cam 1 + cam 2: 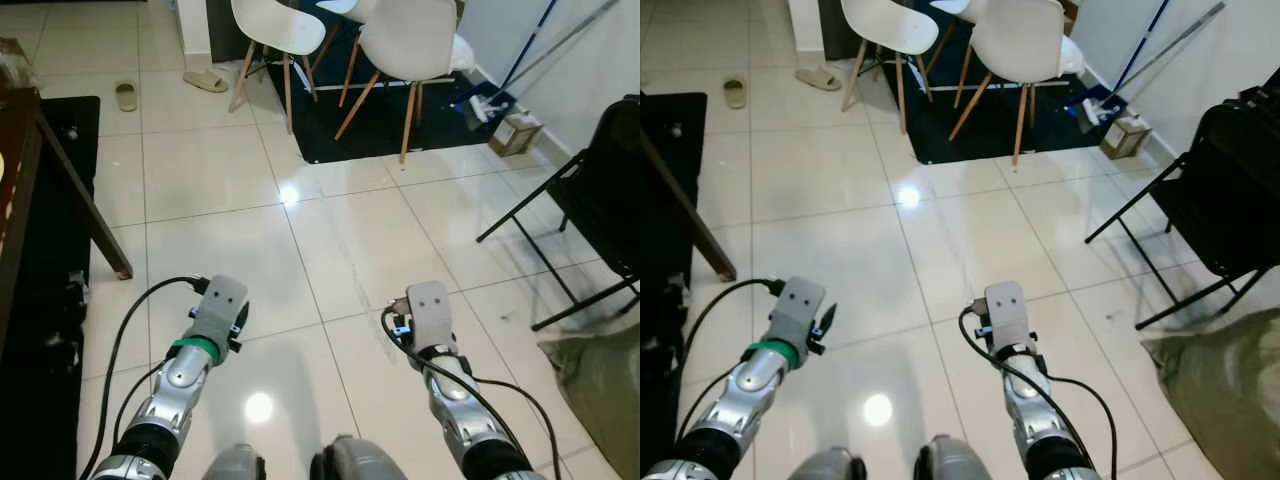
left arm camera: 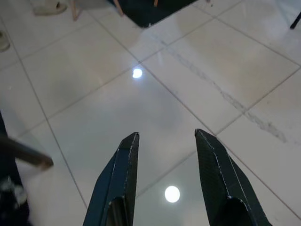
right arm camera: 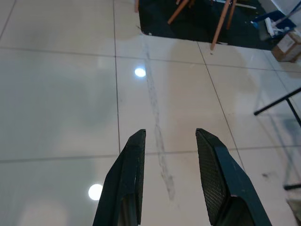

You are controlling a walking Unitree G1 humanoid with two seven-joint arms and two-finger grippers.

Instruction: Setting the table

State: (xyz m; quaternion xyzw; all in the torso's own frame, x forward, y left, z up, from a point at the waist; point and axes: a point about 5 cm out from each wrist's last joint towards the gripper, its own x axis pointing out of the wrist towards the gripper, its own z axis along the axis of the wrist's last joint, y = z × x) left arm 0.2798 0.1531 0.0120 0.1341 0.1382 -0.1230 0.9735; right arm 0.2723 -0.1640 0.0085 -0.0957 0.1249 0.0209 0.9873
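Observation:
Both silver arms reach forward and down over the glossy tiled floor. My left gripper (image 2: 167, 136) stands open with nothing between its black fingers (image 2: 117, 179), above bare tile. My right gripper (image 3: 170, 133) is also open and empty over the tiles, its fingers (image 3: 214, 174) spread apart. In the eye views the left wrist housing (image 1: 220, 305) and the right wrist housing (image 1: 430, 310) show from behind, side by side. A dark wooden table (image 1: 18, 190) with a slanted leg (image 1: 90, 205) stands at the far left edge.
Three white chairs (image 1: 405, 40) with wooden legs stand on a dark rug (image 1: 370, 125) ahead. A black folding chair (image 1: 600, 200) is on the right, with a greenish bag (image 1: 600, 380) below it. Slippers (image 1: 125, 95) lie far left. A mop (image 1: 500, 90) and small box (image 1: 515, 130) sit by the right wall.

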